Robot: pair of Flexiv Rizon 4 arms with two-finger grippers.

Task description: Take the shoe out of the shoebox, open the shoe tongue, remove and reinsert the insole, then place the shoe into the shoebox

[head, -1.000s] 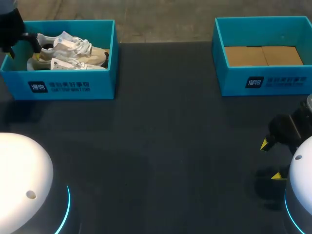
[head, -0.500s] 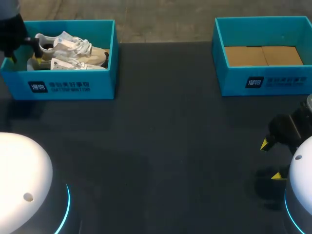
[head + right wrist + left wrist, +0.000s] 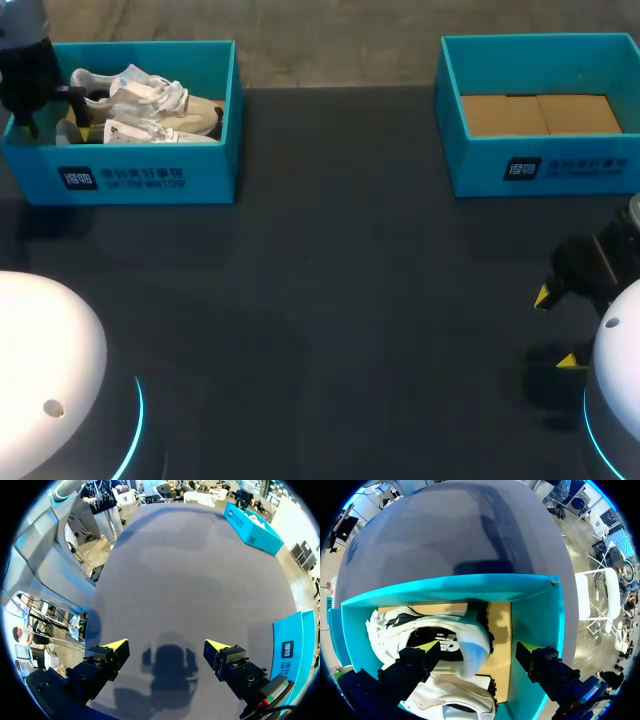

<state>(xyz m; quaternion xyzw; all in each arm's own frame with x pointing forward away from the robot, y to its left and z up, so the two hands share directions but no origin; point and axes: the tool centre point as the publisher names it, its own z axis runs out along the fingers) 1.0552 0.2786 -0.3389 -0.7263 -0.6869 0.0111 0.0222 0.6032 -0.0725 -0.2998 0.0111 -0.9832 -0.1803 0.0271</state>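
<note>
White sneakers [image 3: 140, 100] with cream panels lie in the teal shoebox [image 3: 150, 180] at the table's [image 3: 330, 300] far left corner. The left end effector [image 3: 478, 647] hangs down inside that box with its fingers spread wide, and one sneaker's heel sits between them, ungripped. At far right, a second teal shoebox [image 3: 540, 170] holds only a brown cardboard liner [image 3: 540, 113]. The right end effector [image 3: 167, 644] hovers wide open above the table's front right.
</note>
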